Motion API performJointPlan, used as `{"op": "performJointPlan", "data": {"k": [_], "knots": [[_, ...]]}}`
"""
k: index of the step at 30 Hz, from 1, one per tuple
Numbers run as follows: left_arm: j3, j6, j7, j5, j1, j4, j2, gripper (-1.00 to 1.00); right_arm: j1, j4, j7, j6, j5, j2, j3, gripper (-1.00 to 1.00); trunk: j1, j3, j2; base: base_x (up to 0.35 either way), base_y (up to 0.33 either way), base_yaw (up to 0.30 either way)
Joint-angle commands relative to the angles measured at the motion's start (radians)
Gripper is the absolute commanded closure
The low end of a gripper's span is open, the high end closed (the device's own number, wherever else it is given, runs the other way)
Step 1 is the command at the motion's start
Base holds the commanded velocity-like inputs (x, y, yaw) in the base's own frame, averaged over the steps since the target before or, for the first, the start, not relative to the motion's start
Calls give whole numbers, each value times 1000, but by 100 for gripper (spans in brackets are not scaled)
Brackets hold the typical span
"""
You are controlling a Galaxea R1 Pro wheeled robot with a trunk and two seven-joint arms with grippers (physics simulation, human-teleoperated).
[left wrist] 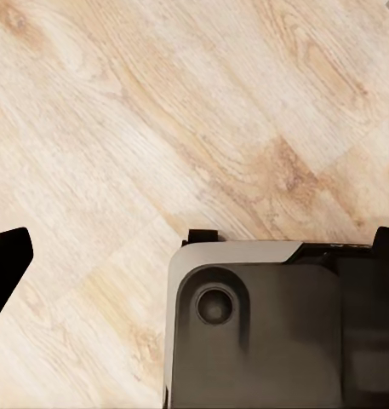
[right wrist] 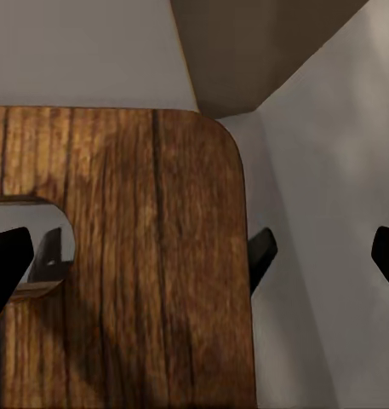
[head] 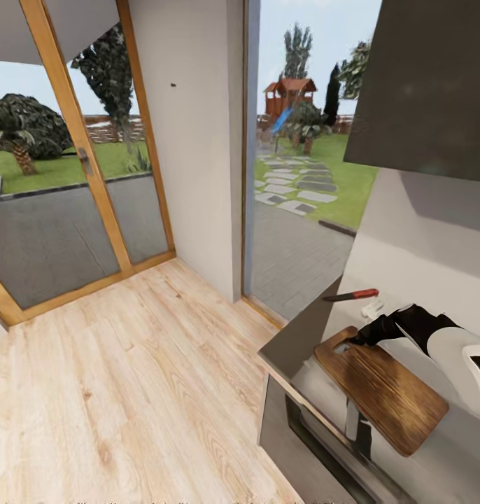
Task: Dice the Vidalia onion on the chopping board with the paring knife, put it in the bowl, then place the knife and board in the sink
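Note:
The brown wooden chopping board (head: 383, 388) lies on the grey countertop (head: 296, 339) at the lower right, its handle hole toward the counter's end. My right gripper (head: 361, 337) hovers over that handle end, open; in the right wrist view its fingers (right wrist: 8, 260) straddle the chopping board's (right wrist: 151, 256) rounded corner with nothing pinched. The paring knife (head: 350, 295), red-handled, rests on the counter just beyond the board. A small pale whitish lump (head: 371, 308) that may be diced onion lies beside it. My left gripper (left wrist: 194, 256) hangs open over the wooden floor. Sink and bowl are out of view.
A dark wall cabinet (head: 429, 77) hangs above the counter. The counter's end corner sits close to a glass door (head: 296, 175) onto the garden. Light wooden floor (head: 128, 392) spreads to the left, toward wood-framed glass doors (head: 79, 161). The robot's base (left wrist: 262, 332) is below the left gripper.

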Motion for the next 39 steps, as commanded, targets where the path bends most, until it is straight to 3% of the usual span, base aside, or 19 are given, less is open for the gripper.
{"op": "performJointPlan", "data": {"k": [1,39], "knots": [[-1,-2,0,5,0,0,0,-100,-1,-2,5,6,-6,0,5,-100,1,-3,-2,0,0,0],[0,-2,-1,5,0,-1,0,-100,-1,-2,3,7,-7,1,5,-100,1,-53,-2,0,0,0]]}}
